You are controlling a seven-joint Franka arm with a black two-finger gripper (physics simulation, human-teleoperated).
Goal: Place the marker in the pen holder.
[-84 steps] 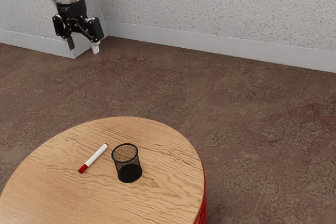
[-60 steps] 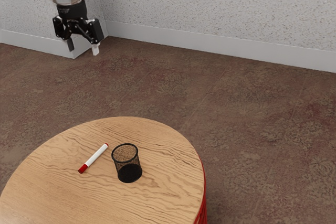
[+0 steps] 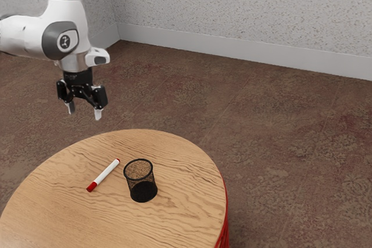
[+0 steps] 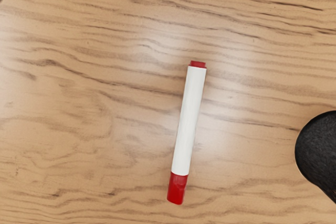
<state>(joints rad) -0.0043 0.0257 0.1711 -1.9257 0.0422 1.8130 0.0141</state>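
Nearest in the exterior view, we have the round wooden surface (image 3: 174, 219), its grain running in dark wavy lines, with a red part (image 3: 224, 233) showing under its edge at the exterior view's right. On it our pen holder (image 3: 143, 192) stands upright, a black mesh cup with its rim facing up. Just beside it, toward the exterior view's left and apart from it, our marker (image 3: 105, 174) lies flat on the surface. It has a white barrel, a longer red cap on the end nearer the exterior camera and a small red plug on the other end. From our wrist view we look down on both: the marker lies lengthwise with its cap clear of the holder, and the 2 do not touch.

Farther back, our pincer (image 3: 84, 110) hangs in the air well above the surface, pointing down. It is released, its 2 fingers spread apart. Above it we see our white and grey arm (image 3: 29, 36), coming in from the exterior view's left. Beyond lies the brown patterned floor (image 3: 279, 126), then a pale baseboard (image 3: 232, 51), and farthest of all the speckled grey wall (image 3: 244, 7), with a corner toward the exterior view's left.
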